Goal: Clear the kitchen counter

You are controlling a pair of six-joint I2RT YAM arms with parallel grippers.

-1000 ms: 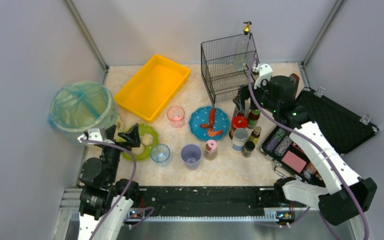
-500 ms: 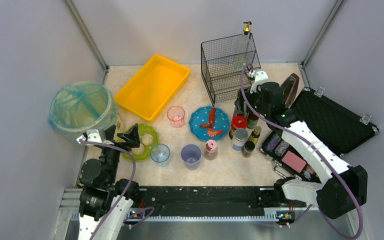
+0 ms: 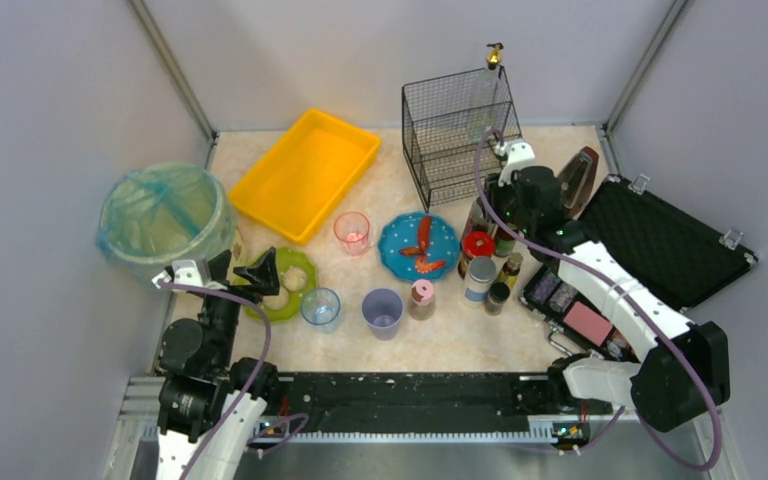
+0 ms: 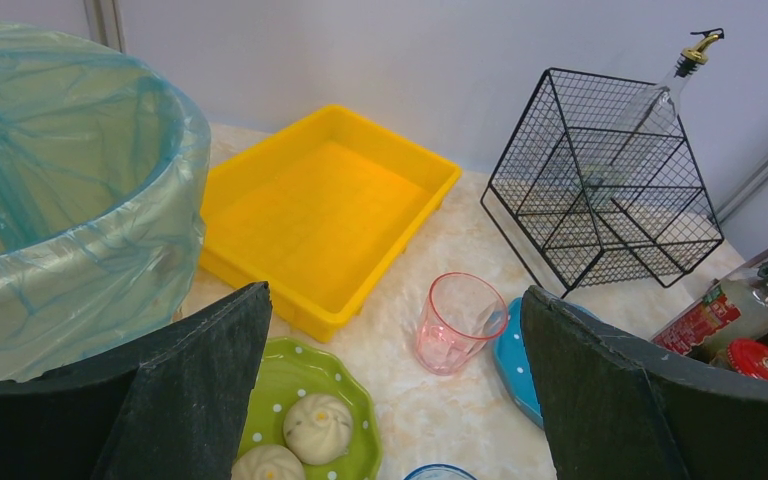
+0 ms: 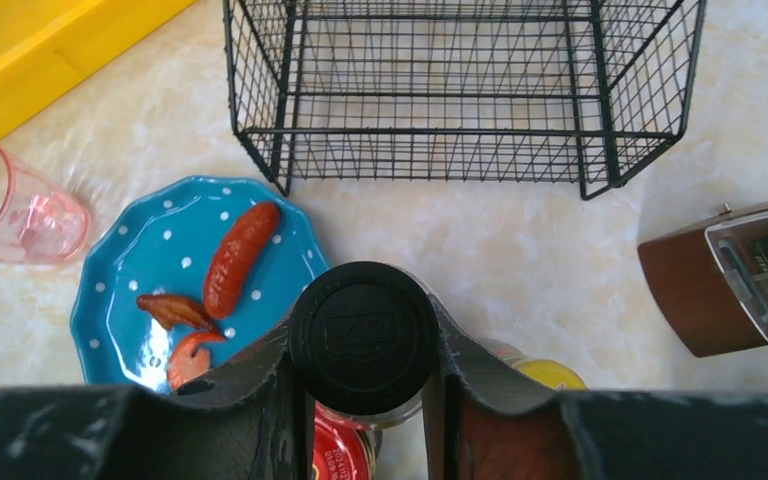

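Observation:
The kitchen counter (image 3: 460, 345) carries plates, cups and a cluster of jars and bottles. My right gripper (image 5: 365, 325) sits in that cluster, its fingers pressed against both sides of a black-capped bottle (image 5: 363, 350). In the top view the right gripper (image 3: 487, 213) hides most of that bottle. A red-lidded jar (image 5: 340, 455) stands just below the cap. My left gripper (image 4: 395, 292) hangs wide open and empty above a green plate (image 4: 290, 375) with two buns (image 4: 320, 425).
A yellow tray (image 3: 305, 172) and a lined bin (image 3: 163, 220) stand at the left. A wire basket (image 3: 457, 130) is at the back. A blue plate with sausages (image 3: 418, 246) and pink, blue and purple cups (image 3: 352, 232) fill the middle. An open black case (image 3: 660, 240) and a metronome (image 3: 580, 180) are at the right.
My right gripper has moved left over the bottle cluster, and its fingers have closed from wide open onto the black cap. The left arm has not moved.

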